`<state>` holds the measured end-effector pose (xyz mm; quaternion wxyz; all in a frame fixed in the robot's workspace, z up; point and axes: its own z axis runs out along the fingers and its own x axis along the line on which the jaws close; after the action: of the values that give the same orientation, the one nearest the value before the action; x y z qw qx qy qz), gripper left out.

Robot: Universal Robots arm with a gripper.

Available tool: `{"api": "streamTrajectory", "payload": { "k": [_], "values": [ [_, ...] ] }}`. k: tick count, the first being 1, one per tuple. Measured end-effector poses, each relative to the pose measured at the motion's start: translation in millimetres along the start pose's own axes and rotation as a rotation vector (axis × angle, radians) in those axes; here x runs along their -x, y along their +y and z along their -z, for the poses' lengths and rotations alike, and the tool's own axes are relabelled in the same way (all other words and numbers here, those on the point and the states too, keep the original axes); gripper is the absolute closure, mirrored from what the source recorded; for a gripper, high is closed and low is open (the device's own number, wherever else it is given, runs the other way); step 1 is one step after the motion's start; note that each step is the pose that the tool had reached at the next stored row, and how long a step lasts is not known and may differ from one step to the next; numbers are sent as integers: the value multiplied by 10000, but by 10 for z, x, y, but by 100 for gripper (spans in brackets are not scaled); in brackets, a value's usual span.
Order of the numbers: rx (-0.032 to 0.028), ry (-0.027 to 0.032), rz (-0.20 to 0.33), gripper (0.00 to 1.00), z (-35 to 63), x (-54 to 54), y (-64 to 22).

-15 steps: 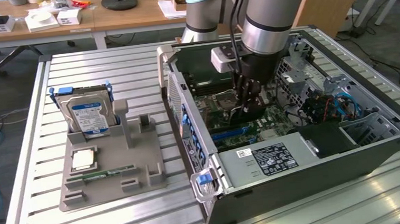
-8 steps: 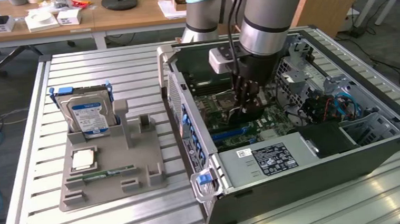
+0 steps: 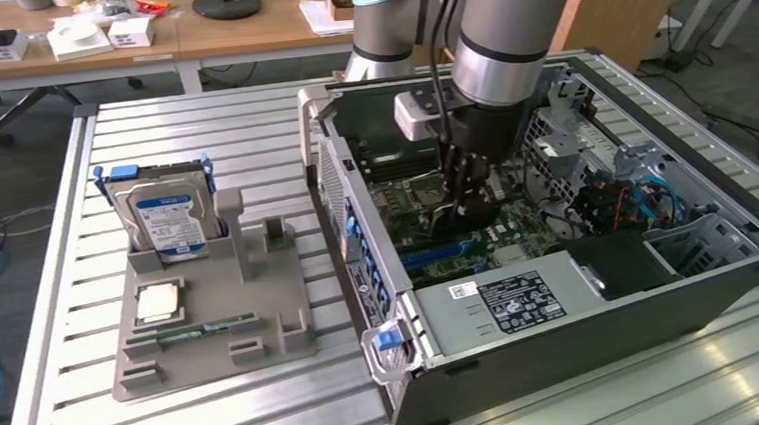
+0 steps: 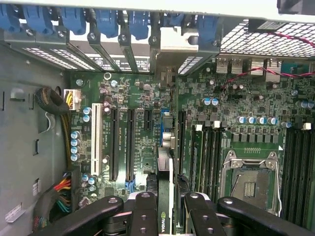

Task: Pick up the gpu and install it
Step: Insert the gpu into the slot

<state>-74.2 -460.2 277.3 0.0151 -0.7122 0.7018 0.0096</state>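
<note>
- Gripping the graphics card (image 4: 166,162) edge-on, the gripper (image 4: 165,204) has its black fingers (image 4: 143,211) closed partway, pressed onto the card's two faces, inside the open computer case (image 3: 601,317)
- The card hangs upright just above the motherboard (image 4: 142,142), between the long black slots (image 4: 114,142) and the processor socket (image 4: 251,179); whether it touches a slot cannot be told
- "NVIDIA" and its logo read along the card's edge between the fingers
- On the board: one white slot (image 4: 96,140), with two long black slots right beside it
- A white-on-black label (image 3: 520,301) sits on the power supply (image 3: 447,320); its print is too small to read
- On the grey holder (image 3: 183,367) beside the case: one hard drive (image 3: 166,219) with a blue-and-white label, one processor chip (image 3: 158,303), one memory stick (image 3: 207,330)
</note>
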Motion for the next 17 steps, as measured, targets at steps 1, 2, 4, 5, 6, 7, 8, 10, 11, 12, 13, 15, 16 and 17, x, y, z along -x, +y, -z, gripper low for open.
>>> {"api": "streamTrajectory", "payload": {
  "k": [1,2,4,5,6,7,8,10,11,12,13,15,16,17],
  "values": [
    [0,-1,0,74,-1,0,5],
    [0,-1,0,74,-1,0,9],
    [1,1,1,74,-1,0,18],
    [1,1,0,74,-2,0,22],
    [1,1,1,74,-2,0,23],
    [1,1,2,74,-2,0,23],
    [1,1,0,74,-2,-4,24],
    [1,1,0,74,-2,-5,24],
    [1,1,2,74,-2,-5,25],
    [1,1,1,74,-2,-5,28],
    [0,1,0,74,-2,-5,32],
    [1,1,0,74,-2,-5,39],
    [1,0,1,74,-2,-5,42],
    [1,1,1,74,-2,-5,45]
  ]
}}
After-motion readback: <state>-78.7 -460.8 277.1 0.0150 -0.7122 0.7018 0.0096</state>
